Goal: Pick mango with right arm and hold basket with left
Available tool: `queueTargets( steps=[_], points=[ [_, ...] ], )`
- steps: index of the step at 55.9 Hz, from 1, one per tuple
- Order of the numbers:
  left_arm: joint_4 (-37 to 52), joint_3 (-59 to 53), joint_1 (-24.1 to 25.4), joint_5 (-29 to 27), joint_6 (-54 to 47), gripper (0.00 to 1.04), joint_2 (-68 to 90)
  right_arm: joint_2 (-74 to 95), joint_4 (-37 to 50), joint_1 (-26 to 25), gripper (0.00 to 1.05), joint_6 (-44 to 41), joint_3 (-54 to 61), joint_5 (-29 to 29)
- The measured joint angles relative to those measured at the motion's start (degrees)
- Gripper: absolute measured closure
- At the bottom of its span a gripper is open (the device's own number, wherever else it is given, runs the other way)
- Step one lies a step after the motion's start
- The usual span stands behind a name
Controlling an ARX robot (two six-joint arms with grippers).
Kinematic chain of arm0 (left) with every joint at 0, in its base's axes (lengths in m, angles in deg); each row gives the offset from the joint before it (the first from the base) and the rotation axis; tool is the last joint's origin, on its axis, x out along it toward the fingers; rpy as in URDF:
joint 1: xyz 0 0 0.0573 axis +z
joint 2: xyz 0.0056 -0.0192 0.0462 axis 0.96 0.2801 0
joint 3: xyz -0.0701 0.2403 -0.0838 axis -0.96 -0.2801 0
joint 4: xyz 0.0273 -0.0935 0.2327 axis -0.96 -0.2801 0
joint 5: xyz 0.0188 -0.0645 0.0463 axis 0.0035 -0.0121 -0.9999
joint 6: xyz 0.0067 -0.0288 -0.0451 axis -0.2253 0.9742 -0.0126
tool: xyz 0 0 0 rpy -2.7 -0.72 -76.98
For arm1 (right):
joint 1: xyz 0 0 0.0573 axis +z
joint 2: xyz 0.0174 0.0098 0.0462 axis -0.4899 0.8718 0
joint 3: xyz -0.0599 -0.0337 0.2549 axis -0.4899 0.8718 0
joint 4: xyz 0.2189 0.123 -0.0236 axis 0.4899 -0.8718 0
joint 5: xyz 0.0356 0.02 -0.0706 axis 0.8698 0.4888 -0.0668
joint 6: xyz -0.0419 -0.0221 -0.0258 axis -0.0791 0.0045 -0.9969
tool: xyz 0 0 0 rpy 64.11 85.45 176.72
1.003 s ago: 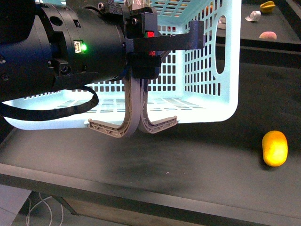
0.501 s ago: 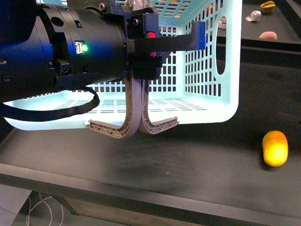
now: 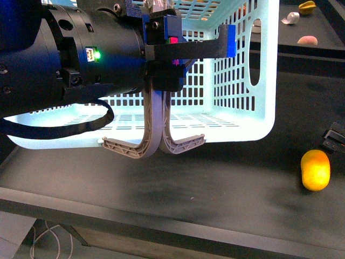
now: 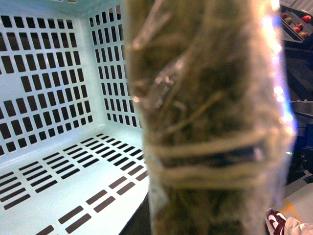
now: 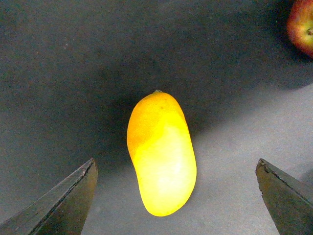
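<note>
Mango (image 5: 161,154) lies untouched, centred between the right end effector's (image 5: 176,166) spread jaws.

Dark matte bench (image 3: 215,199) up front. Far back right, spaced apart: yellow curved fruit (image 3: 306,7), white crumpled object (image 3: 290,18), pale pink rounded fruit (image 3: 307,40). Red apple (image 5: 302,24) partly showing on bench. White cables (image 3: 48,237) below.

- Dark tabletop (image 3: 242,178) bare round smooth yellow oval mango (image 5: 161,154); black R gripper (image 5: 176,166)'s jaws clear both sides.
- Round red apple (image 5: 301,24) near; light-blue slotted plastic basket (image 3: 259,108) well apart.
</note>
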Motion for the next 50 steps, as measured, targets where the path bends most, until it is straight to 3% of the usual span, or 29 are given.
queueTargets(
  steps=[25, 50],
  points=[
    [0.00, 0.00, 0.00, -0.02, 0.00, 1.01, 0.00, 6.73, -11.76, 1.01, 0.08, 1.53, -9.09, -2.14],
    [0.02, 0.00, 0.00, 0.00, 0.00, 1.01, 0.00, 12.44, -16.72, 1.31, 0.08, -0.44, -17.31, -4.31]
  ],
)
